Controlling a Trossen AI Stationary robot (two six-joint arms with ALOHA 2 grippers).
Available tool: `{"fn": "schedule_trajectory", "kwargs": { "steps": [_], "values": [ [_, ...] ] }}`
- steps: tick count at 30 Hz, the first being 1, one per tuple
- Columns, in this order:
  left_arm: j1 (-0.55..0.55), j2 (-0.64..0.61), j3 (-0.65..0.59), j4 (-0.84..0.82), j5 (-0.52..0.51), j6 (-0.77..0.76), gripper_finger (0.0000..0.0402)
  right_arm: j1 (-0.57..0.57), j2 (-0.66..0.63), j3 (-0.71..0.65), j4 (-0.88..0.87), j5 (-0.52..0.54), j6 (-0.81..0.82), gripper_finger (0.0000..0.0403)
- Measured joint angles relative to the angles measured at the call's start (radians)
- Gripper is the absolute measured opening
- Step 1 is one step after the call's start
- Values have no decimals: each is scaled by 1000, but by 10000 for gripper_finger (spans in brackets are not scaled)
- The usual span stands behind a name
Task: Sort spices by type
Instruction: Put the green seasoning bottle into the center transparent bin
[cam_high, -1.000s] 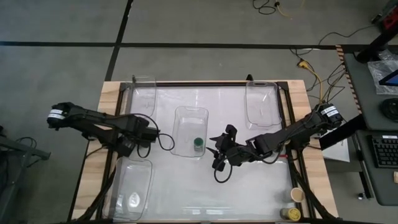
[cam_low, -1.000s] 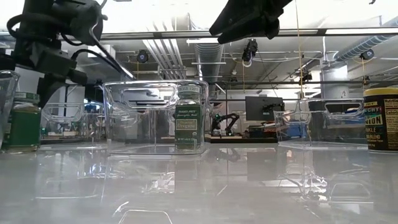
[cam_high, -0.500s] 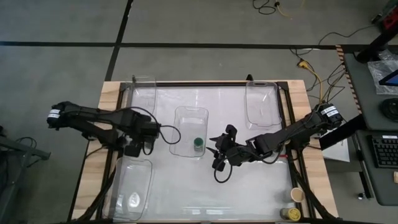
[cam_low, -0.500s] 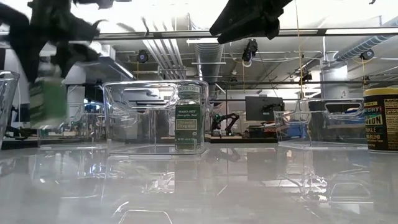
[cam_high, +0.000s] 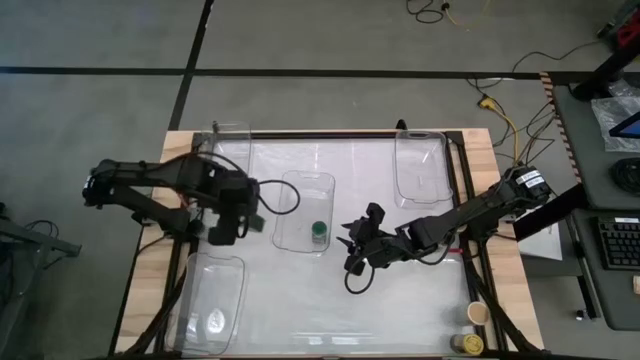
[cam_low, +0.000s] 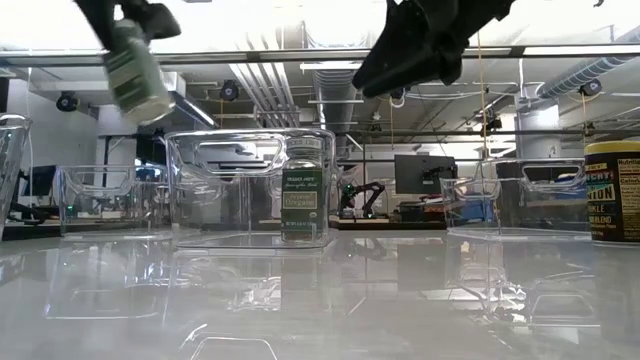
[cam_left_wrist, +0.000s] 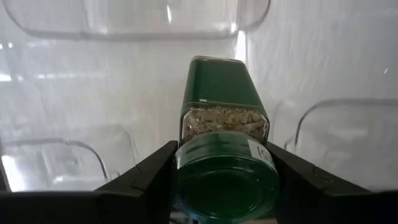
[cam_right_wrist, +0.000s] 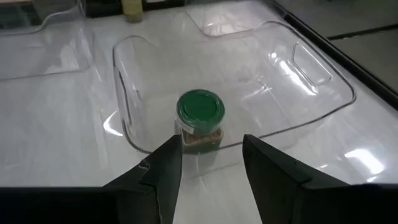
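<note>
My left gripper (cam_left_wrist: 224, 180) grips a green-lidded jar (cam_left_wrist: 222, 127), now lifted higher and carried toward the middle bin (cam_high: 303, 186), where another green-lidded jar (cam_high: 318, 232) stands. My right gripper (cam_right_wrist: 211, 163), fingers apart and empty, hovers just beside that bin.

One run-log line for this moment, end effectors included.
left end effector: shut on green-lid jar, lifted | right end effector: open, empty, beside centre bin | second green-lid jar: in centre bin

Left claw (cam_left_wrist: 221, 186) with green-lidded jar (cam_left_wrist: 224, 134), now lifted (tilted) toward the middle bin (cam_high: 305, 185).
</note>
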Motion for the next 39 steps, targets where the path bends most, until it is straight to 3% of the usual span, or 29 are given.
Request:
{"fn": "schedule_trajectory", "kwargs": {
  "steps": [8, 19, 31, 39],
  "values": [
    [0, 102, 52, 117, 0, -25, 189, 13, 0, -9, -40, -41, 0, 168],
    [8, 278, 120, 173, -5, -8, 188, 36, 0, -13, -247, -59, 83, 153],
    [56, 402, 163, 208, -8, 21, 189, 37, 0, -85, -247, -59, 120, 134],
    [73, 438, 158, 242, -8, 31, 190, 44, 0, -102, -248, -58, 126, 146]
  ]
}}
